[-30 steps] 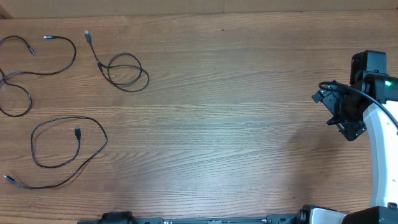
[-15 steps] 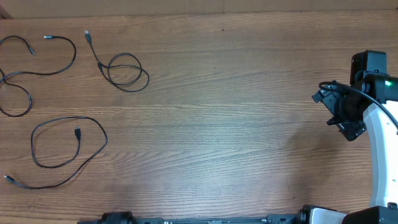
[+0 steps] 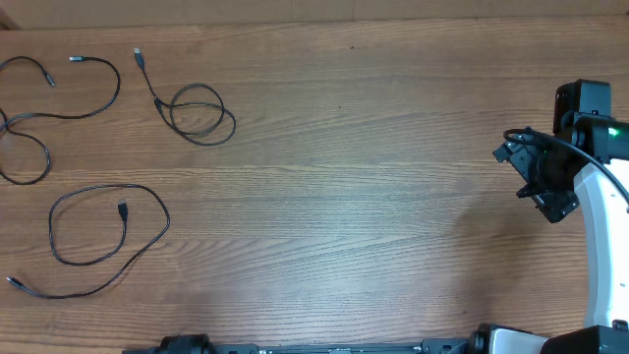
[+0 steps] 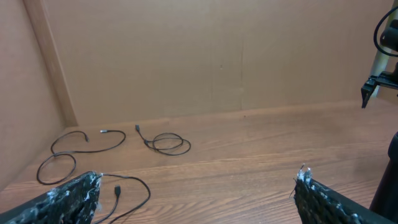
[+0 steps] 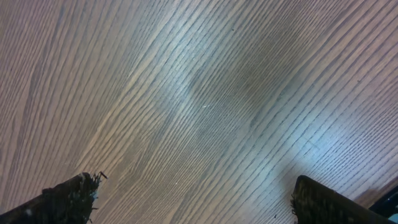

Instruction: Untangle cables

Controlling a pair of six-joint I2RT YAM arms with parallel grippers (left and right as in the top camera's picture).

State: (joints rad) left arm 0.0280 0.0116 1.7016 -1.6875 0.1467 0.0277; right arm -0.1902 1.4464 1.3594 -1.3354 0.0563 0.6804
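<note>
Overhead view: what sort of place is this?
Probably a robot test bench: wooden table, plain board wall behind, right arm at its edge, loose black cables laid out.

Wood-grain desk (image 3: pixel 373 197), three thin black cords lying apart on its left part, far-left cable (image 3: pixel 118 87) in a loose S at the far corner, coiled cable (image 3: pixel 173 110) beside it, looped cable (image 3: pixel 122 210) nearer the front edge.

The far-left cable (image 3: pixel 119 87) runs off the overhead view's left edge.
</note>
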